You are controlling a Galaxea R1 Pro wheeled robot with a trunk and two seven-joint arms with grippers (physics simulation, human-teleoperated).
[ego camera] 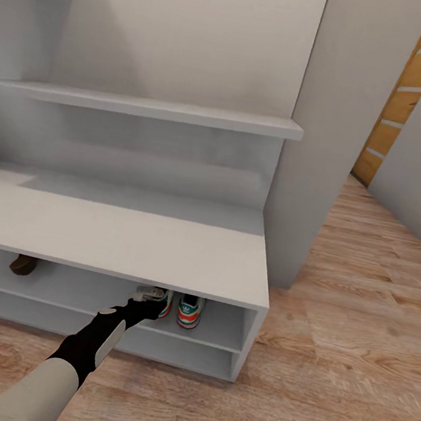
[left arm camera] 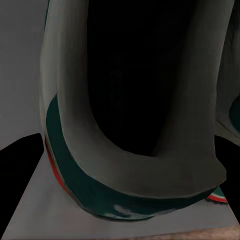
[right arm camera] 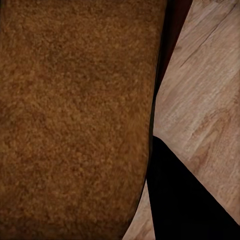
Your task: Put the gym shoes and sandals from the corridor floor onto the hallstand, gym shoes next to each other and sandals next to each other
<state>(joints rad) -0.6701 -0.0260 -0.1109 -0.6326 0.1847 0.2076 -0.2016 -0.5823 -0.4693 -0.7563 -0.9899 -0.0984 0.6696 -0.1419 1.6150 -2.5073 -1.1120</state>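
**Sneaker going onto the shelf, sandal riding on the other arm**

A pale corridor with wood-plank flooring [ego camera: 353, 336] holds the grey-white hallstand [ego camera: 120, 238], its upper open shelf running under the bench top. On that shelf, at about six o'clock in the head view, one gym shoe [ego camera: 190, 311] stands heel outward. Just beside it, toward nine o'clock, the left gripper [ego camera: 153, 294] reaches in with the second gym shoe [ego camera: 166, 303]; the left wrist view looks straight down into that shoe's collar [left arm camera: 130, 165], so the jaws seem closed on it, the dark fingers showing on both sides. Further toward nine o'clock a brown sandal [ego camera: 23, 264] sits on the same shelf.

The right wrist view is close on a tan-brown insole [right arm camera: 75, 120] over the floor [right arm camera: 200, 90]; whether that gripper clamps it I cannot tell.

The risks, as I judge them: the held shoe sits near the shelf's front lip, so a release there could tip it onto the floor. Pulling out carelessly might drag it or nudge its neighbour. The bench edge above could catch the wrist.
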